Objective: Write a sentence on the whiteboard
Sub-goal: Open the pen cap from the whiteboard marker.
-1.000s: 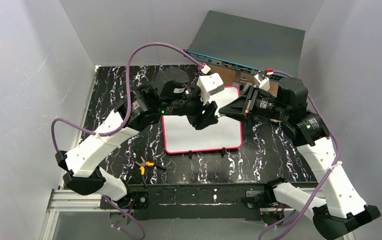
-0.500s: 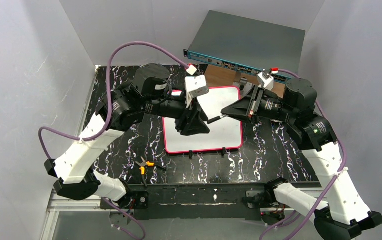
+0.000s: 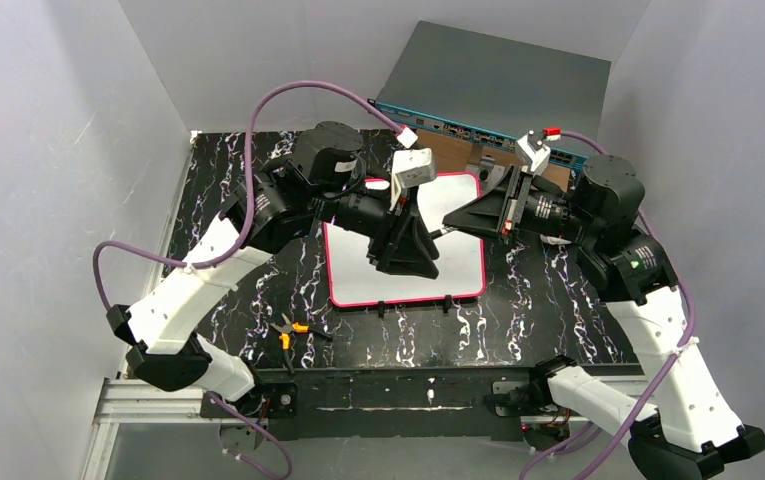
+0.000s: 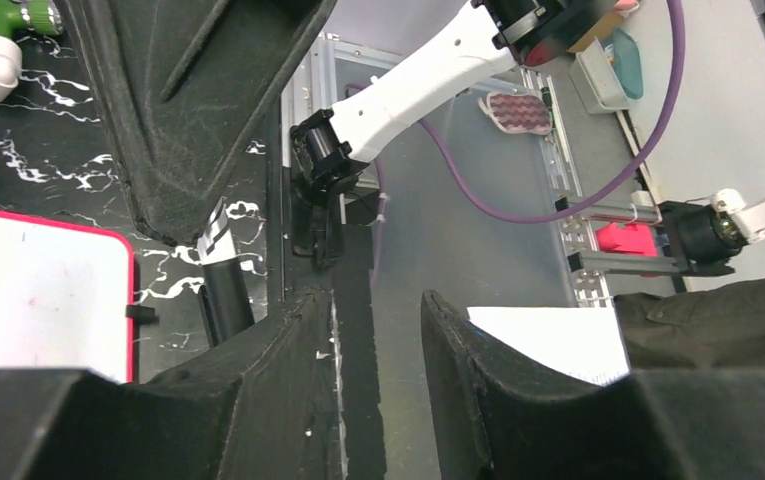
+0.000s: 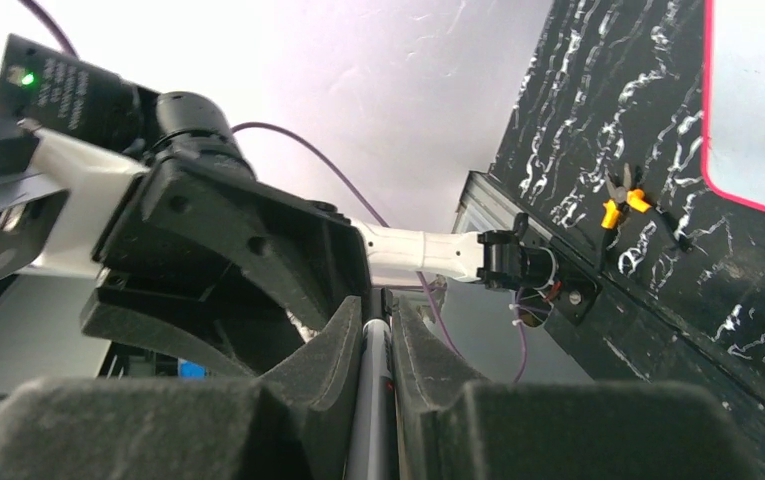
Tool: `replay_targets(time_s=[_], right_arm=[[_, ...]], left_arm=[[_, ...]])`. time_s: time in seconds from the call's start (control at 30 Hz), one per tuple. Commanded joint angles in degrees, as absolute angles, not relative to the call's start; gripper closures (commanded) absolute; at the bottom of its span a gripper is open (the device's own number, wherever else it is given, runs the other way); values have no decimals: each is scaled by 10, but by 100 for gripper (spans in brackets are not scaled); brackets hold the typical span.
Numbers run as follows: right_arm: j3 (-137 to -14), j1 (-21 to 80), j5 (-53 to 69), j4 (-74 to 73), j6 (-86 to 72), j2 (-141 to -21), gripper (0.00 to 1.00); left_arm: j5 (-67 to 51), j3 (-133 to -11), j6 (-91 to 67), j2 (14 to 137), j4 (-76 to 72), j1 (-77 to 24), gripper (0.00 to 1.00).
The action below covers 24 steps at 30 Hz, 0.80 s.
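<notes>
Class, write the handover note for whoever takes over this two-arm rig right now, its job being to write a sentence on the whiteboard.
Left gripper: open, empty, above the flat white whiteboard with a thin pink-red frame.
Right gripper: shut on a slim dark marker pen, also over the board, pointing at the left gripper.
Board: lying mid-table on the black marbled top.
Done: marker is in the grip.
Left: the whole sentence; the board's visible parts are blank.
</notes>
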<state>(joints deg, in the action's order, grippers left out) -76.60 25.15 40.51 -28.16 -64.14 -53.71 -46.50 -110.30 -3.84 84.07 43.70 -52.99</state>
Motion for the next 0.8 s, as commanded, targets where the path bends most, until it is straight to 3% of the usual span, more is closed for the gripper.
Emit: replay_targets(time_s=[0.0,0.1,0.53,0.77], right_arm=[[-782,253,471,-199,-640,-524,99],[-781,253,476,-198,-630,-517,99],[-839,253,495,-312,-539,-527,99],[-857,253,506,-281,-540,-539,99]], left_arm=[[-492,-1109,-61,844,427,-529,59],[-488,-1116,-63,841,432,-527,59],[-445,-1156,-103,813,460,-473,38],[-542,-1122,-162,823,385,-469,37]])
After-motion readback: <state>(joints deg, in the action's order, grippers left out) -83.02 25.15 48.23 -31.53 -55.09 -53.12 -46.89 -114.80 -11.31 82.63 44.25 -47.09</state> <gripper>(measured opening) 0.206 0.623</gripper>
